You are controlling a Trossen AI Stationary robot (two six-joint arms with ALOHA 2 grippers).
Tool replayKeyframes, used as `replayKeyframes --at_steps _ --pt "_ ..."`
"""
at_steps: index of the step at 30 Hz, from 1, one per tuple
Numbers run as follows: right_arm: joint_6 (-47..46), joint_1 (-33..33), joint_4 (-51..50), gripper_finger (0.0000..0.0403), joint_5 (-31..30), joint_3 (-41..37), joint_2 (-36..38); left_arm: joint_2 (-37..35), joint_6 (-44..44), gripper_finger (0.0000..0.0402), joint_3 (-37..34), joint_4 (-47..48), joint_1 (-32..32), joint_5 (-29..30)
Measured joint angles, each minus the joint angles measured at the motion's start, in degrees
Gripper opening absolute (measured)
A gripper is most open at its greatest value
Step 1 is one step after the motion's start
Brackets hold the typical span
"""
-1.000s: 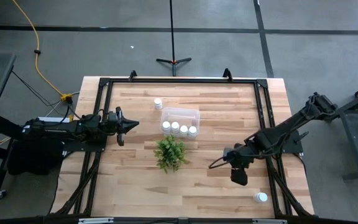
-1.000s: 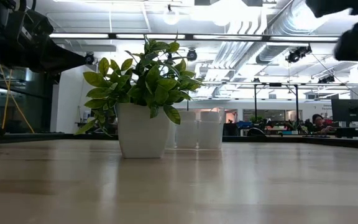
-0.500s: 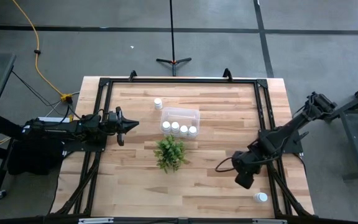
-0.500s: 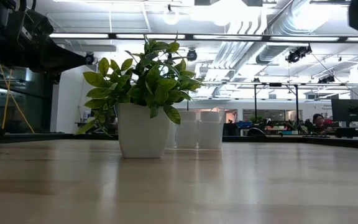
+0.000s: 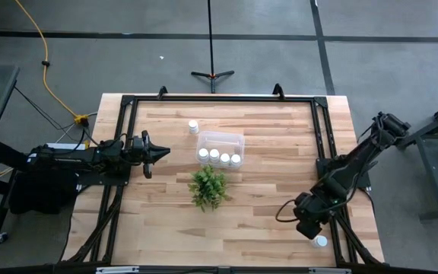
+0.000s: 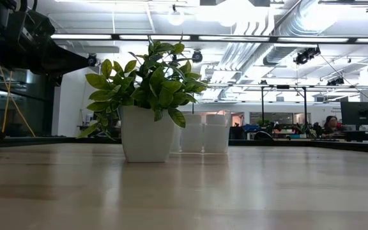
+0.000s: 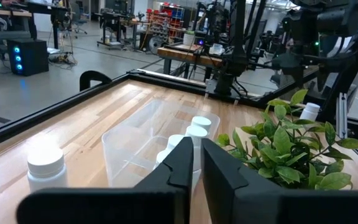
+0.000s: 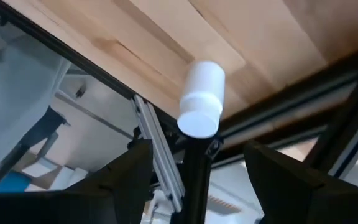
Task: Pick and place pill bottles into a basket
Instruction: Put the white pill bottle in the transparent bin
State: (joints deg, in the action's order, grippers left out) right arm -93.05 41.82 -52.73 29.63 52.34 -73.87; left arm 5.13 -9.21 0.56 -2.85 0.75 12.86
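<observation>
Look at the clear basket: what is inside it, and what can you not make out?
Four white pill bottles stand in a row inside the basket, along the side nearest the plant. The rest looks bare. Their labels are too small to make out.

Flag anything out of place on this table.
Two pill bottles sit outside the clear bin: one just beyond its far-left corner, another at the near-right table edge, beside the right gripper. Four stand upright inside. Nothing looks spilled or damaged.

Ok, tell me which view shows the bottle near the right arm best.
The right wrist view: the bottle fills mid-picture between the open fingers. The high view shows it tiny beside the right gripper; the left wrist view, distantly.
</observation>
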Motion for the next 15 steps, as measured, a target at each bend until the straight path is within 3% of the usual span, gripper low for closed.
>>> replayKeyframes --at_steps 8,15 --pt "-8.1 3.6 1.1 0.0243 1.2 0.0 -0.1 0.0 0.0 0.0039 0.0 0.0 0.0 0.0" --pt "-8.8 7.9 6.1 0.0243 -5.7 0.0 -0.8 0.0 0.0 0.0038 0.0 0.0 0.0 0.0"
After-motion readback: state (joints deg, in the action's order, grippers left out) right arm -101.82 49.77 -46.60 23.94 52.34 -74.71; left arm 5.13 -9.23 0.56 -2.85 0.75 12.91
